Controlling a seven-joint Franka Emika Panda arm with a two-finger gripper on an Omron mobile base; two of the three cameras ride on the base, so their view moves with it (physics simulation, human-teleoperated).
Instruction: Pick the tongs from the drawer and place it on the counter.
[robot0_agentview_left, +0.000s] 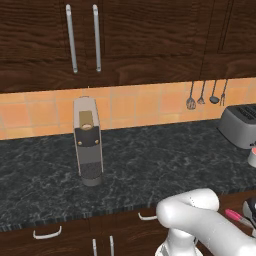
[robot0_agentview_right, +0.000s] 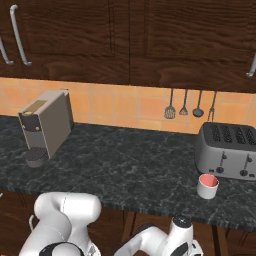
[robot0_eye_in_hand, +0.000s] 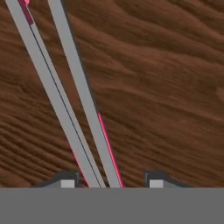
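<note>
The tongs run as two grey strips with pink edges from the upper left down to the bottom middle of the hand view, lying on the brown wooden drawer floor. My gripper is open and straddles them, one fingertip on each side, clear of both strips. In the left base view a pink end of the tongs sticks out beside my dark hand, below the front edge of the black speckled counter, which also spans the right base view.
A grey coffee machine stands on the counter at the left and a toaster at the right. A pink cup sits near the counter's front edge. Dark utensils hang on the orange tiled wall.
</note>
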